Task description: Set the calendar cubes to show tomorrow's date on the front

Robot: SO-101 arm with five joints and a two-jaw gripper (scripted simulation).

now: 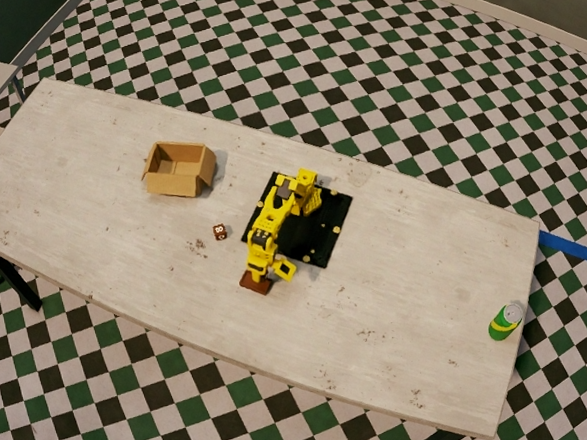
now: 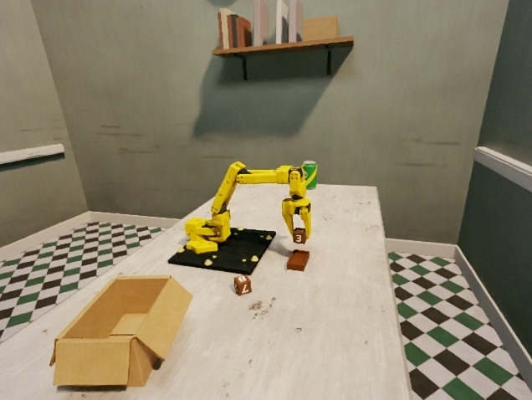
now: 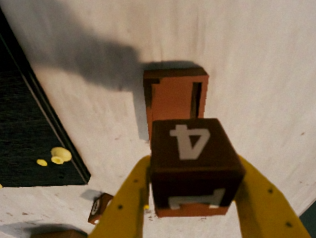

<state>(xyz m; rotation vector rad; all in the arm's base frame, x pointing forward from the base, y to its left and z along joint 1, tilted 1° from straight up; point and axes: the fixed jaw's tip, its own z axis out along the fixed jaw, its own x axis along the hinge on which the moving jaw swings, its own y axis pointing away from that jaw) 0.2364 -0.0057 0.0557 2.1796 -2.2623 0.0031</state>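
Observation:
My gripper (image 2: 299,234) (image 3: 195,170) is shut on a dark brown cube (image 2: 299,242) (image 3: 192,162), held in the air above the tray. The held cube shows an upright 3 in the exterior view; the wrist view shows an upside-down 4 and a 1 lying sideways. The reddish-brown tray (image 1: 255,287) (image 2: 297,262) (image 3: 175,73) stands on the table, and no cube sits in its visible part. The other brown cube (image 1: 219,232) (image 2: 242,284) (image 3: 100,207) lies on the table with an 8 on top and a 7 on a side. The month's name is not visible.
A black board (image 1: 306,236) (image 2: 232,258) (image 3: 30,135) lies under and beside the arm's base. An open cardboard box (image 1: 170,184) (image 2: 92,361) stands beyond the loose cube. A green can (image 1: 503,322) (image 2: 310,174) stands near the table's far end.

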